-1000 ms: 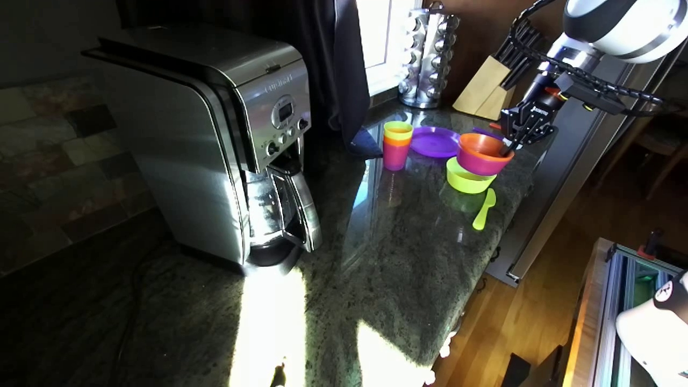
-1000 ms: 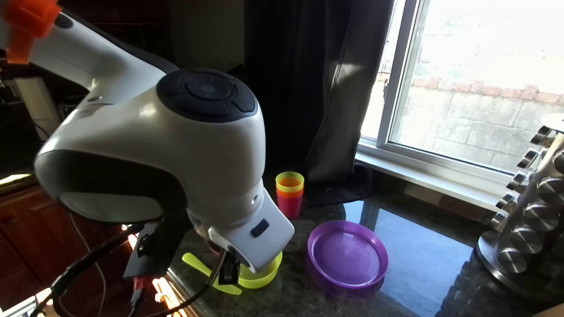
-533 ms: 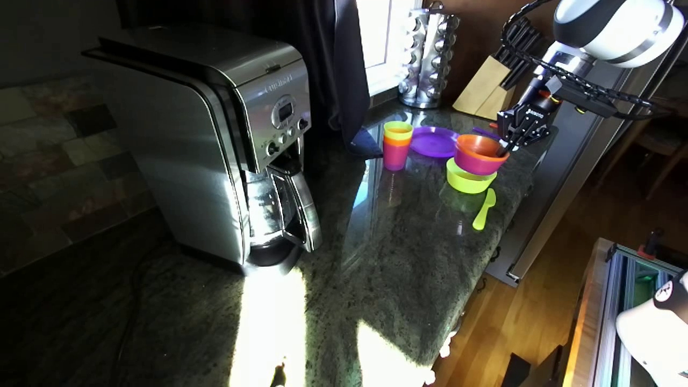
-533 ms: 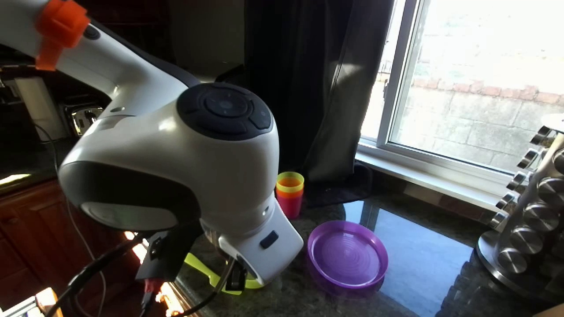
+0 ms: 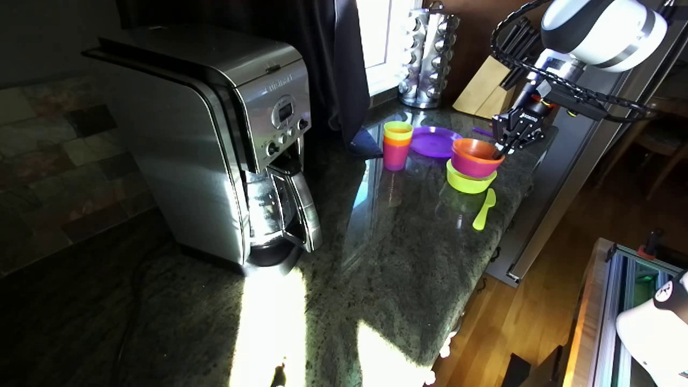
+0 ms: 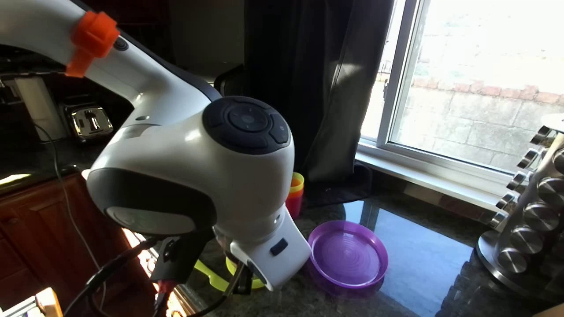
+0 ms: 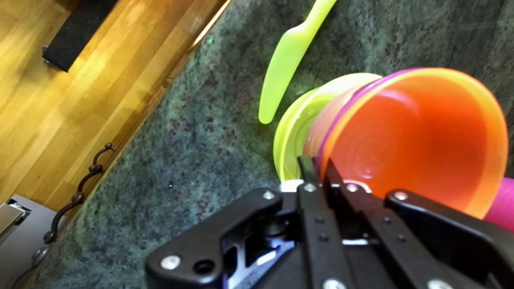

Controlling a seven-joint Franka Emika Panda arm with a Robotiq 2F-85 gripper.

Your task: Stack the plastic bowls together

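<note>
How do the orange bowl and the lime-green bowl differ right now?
The gripper clamps the orange bowl at its rim; the lime-green bowl sits on the counter.
The orange bowl nests inside a pink bowl; the lime-green bowl is beneath that pair, contact unclear.
In the wrist view the orange bowl's inside shows clearly; the lime-green bowl's is mostly covered.
Both are round and open upward.

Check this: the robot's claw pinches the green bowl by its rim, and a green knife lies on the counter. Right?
Not the green bowl: the wrist view shows the gripper holding the orange bowl, nested in a pink one, by its rim. The knife does lie on the counter.
</note>
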